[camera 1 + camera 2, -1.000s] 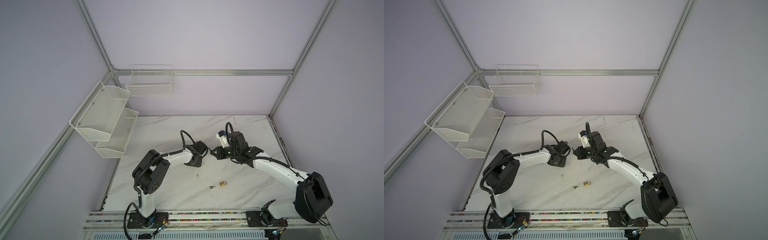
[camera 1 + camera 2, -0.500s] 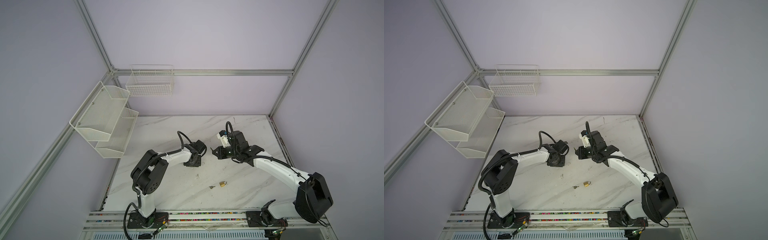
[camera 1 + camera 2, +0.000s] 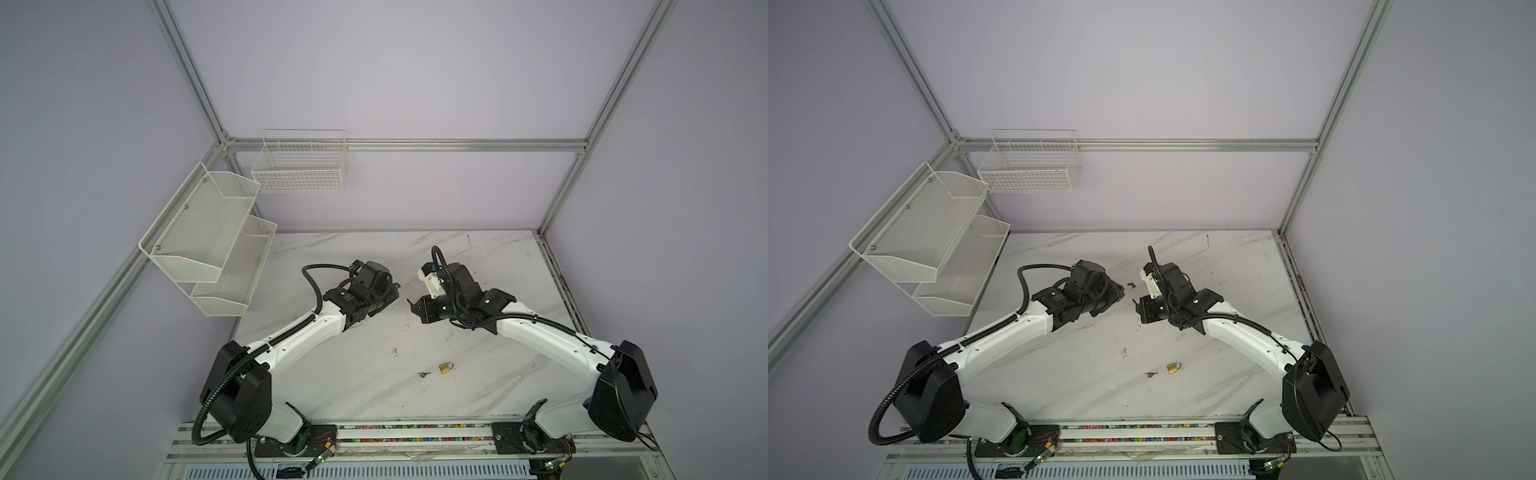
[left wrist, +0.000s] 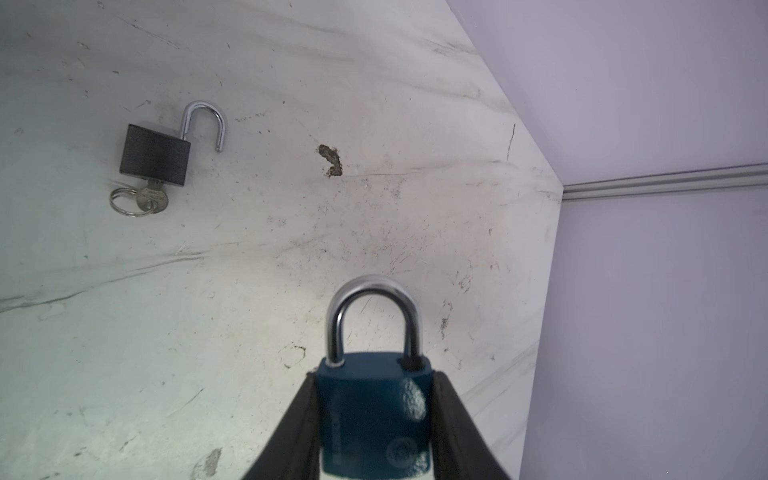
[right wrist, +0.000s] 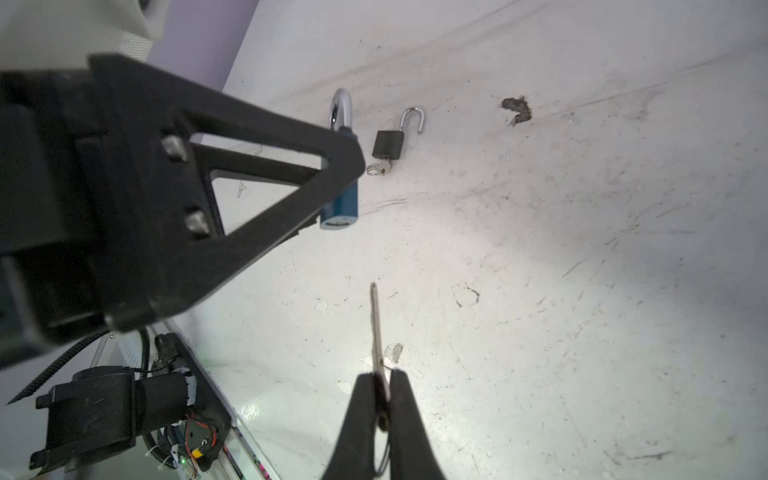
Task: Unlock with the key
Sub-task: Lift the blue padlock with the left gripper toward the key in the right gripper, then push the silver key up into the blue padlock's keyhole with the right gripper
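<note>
The left gripper [image 4: 374, 376] is squeezing the blue padlock [image 4: 374, 419] by its flat sides, up off the table [image 4: 374, 208]. I think that is so the bottom end with the keyhole pokes out toward the other arm. The lock's body is smooth painted metal, and its shiny silver loop is closed. The right gripper [image 5: 380, 380] is pinched tight on the thin, flat key [image 5: 376, 324]. The key points toward the lock but is not touching it yet. A black padlock [image 4: 154, 154] lies already open on the scratched, marble-look table.
</note>
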Tool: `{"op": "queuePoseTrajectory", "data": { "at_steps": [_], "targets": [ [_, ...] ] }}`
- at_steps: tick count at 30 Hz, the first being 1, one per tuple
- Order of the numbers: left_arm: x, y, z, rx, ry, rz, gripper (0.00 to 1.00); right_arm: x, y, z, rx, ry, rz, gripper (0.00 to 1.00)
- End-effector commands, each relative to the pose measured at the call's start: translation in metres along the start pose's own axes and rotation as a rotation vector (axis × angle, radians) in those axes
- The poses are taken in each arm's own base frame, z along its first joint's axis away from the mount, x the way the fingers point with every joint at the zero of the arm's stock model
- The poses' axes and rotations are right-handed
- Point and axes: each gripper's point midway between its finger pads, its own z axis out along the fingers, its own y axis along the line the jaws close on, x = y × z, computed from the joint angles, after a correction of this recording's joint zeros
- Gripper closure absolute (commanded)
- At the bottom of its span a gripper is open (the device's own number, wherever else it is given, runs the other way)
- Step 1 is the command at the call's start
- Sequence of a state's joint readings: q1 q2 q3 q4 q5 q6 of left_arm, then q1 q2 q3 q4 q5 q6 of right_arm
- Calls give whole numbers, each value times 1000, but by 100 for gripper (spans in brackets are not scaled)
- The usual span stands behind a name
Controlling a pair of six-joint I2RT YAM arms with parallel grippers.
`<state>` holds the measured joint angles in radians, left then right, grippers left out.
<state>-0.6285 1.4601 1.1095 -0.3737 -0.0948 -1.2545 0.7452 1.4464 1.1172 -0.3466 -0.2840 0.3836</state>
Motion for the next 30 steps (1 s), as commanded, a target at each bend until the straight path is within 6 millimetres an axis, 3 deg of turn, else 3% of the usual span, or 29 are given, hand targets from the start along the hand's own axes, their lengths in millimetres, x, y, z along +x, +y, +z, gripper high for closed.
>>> {"op": "queuePoseTrajectory", "data": {
  "at_steps": [1,5,17,22,30],
  "targets": [
    [-16,-10,-12,83,-80,-159,100,-11,12,3,-16,-55,76,100],
    [-25,-10,-27,102,-127,-189,100,-20,22,7,-43,-92,104,100],
    [-32,11,-39,77,-189,-237,100,-30,50,28,-86,-79,42,100],
    [-35,12,-40,78,-199,-239,100,-22,52,35,-86,-52,35,100],
    [-35,14,-39,78,-191,-245,100,-27,57,33,-90,-72,23,100]
  ]
}}
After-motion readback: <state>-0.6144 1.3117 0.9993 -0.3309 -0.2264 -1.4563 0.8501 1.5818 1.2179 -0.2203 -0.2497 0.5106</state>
